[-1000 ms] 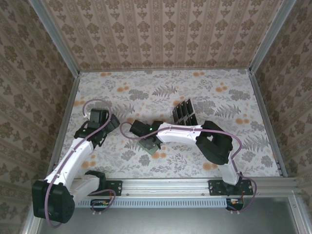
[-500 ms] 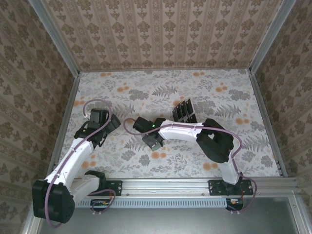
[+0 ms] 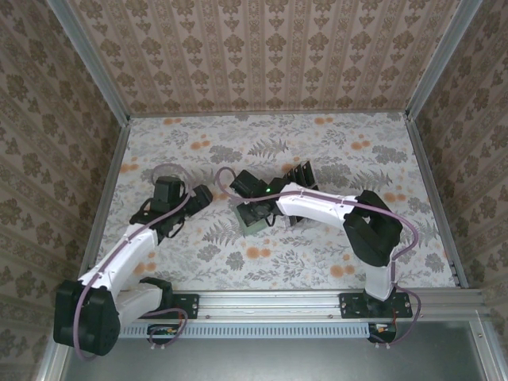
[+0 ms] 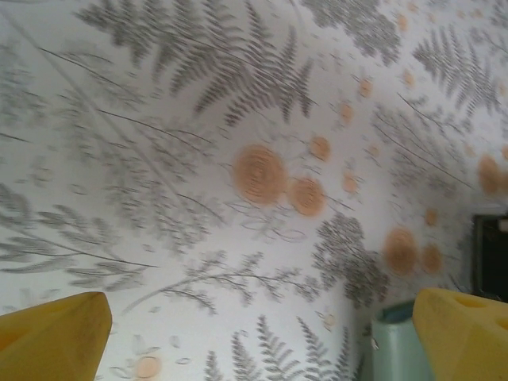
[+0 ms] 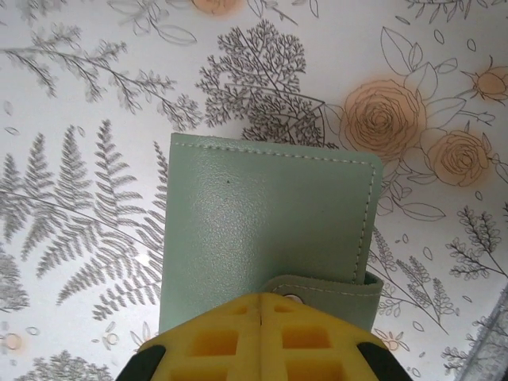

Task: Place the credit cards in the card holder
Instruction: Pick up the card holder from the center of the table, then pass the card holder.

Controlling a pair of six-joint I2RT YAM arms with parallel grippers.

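Even, diffuse light fills the top view, and shadows on the floral table [image 3: 317, 159] are faint and soft. The left wrist view is blurred throughout. The right wrist view is sharp, with a mild sheen on the card holder [image 5: 270, 214].

The near edge of the card holder [image 5: 270, 230] is lost under the closed yellow tips of the right pincer [image 5: 260, 308], the left wrist's blurry view cuts it to one corner, and from above the credit cards [image 3: 300, 176] are too small to count.
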